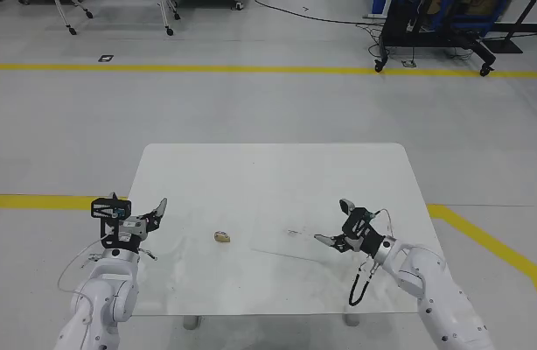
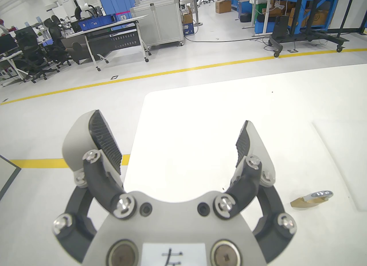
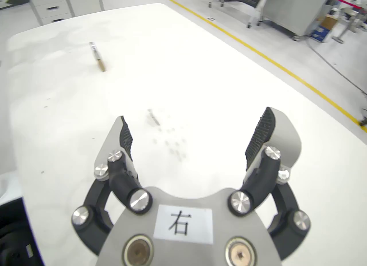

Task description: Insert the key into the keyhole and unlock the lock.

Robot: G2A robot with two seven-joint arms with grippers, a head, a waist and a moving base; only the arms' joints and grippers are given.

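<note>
Left gripper [image 2: 172,132]: we see its fingers spread apart and empty, over the near left edge of the table [image 1: 268,175].
Right gripper [image 3: 195,124]: fingers likewise apart, holding nothing, near right.
Lock [image 1: 222,236]: lying between our two arms, closer to the left one.
Key [image 1: 292,233]: small and faint, right of the lock.

A small brass lock [image 1: 222,236] with a silver shackle lies flat on its side on the white table [image 1: 277,175], ahead of the left claw [image 1: 155,217] and off to its right side, untouched. The key [image 1: 293,233], a thin pale sliver that is hard to make out, lies flat just ahead of the right claw [image 1: 334,221], apart from the lock.
</note>
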